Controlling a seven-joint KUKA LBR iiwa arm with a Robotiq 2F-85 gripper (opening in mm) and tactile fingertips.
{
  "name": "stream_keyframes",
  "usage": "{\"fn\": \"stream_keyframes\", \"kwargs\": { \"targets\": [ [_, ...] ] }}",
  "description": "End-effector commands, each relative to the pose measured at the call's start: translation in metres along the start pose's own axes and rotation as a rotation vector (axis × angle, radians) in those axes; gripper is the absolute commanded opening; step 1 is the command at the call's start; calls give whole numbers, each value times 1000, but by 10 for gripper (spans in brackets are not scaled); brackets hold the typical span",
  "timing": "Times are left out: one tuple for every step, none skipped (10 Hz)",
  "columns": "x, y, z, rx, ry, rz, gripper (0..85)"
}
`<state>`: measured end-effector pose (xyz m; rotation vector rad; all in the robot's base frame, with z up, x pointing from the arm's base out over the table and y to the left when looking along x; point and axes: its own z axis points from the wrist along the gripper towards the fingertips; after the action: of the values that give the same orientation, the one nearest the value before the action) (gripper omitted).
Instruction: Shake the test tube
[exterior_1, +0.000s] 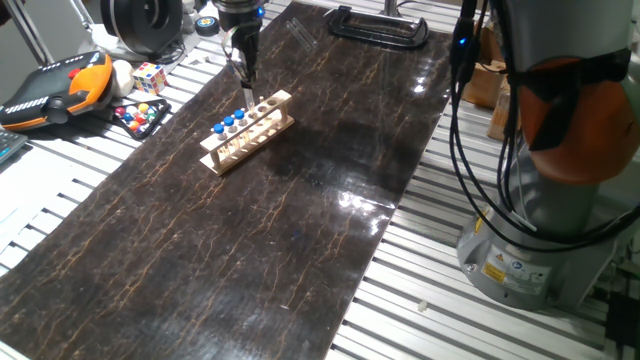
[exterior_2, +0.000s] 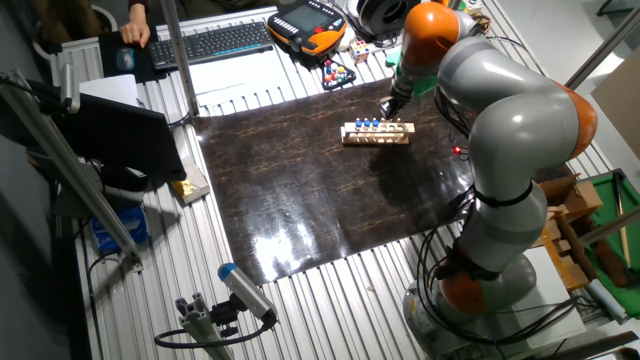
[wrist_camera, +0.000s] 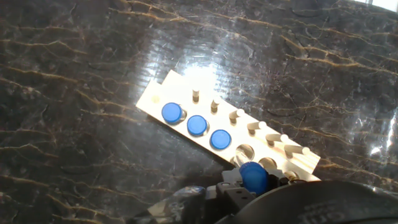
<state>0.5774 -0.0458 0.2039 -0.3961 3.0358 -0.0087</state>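
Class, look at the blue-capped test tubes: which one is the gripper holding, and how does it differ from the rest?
The test tube at the gripper, lifted above the rack's holes. The other three tubes sit in a row in the rack.

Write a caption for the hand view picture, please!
End effector holding one blue-capped test tube above wooden rack with three more tubes.

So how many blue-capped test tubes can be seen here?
4. Three stand in the wooden rack, in neighbouring holes. The fourth sits between the fingers of the gripper, above the rack's empty holes. None seem hidden.
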Motion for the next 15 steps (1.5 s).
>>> {"fn": "stream_keyframes", "kwargs": {
  "targets": [
    [0,-1,0,-19,-14,20,7],
    [0,-1,0,-13,-18,27,7],
    [0,-1,0,1,-16,25,7],
    [0,-1,0,15,-15,17,7],
    [0,-1,0,16,-13,14,7],
    [0,-1,0,6,-10,15,7],
    [0,-1,0,-2,-10,16,7],
    [0,-1,0,-2,-10,16,7],
    [0,-1,0,1,-9,21,7],
    [0,-1,0,8,-3,25,7],
    [0,-1,0,3,5,36,7],
    [2,-2,-4,-5,8,45,7],
    [5,-4,-12,-14,11,56,7],
    [8,-6,-21,-16,15,57,7],
    [11,-7,-28,-15,15,64,7]
  ]
}}
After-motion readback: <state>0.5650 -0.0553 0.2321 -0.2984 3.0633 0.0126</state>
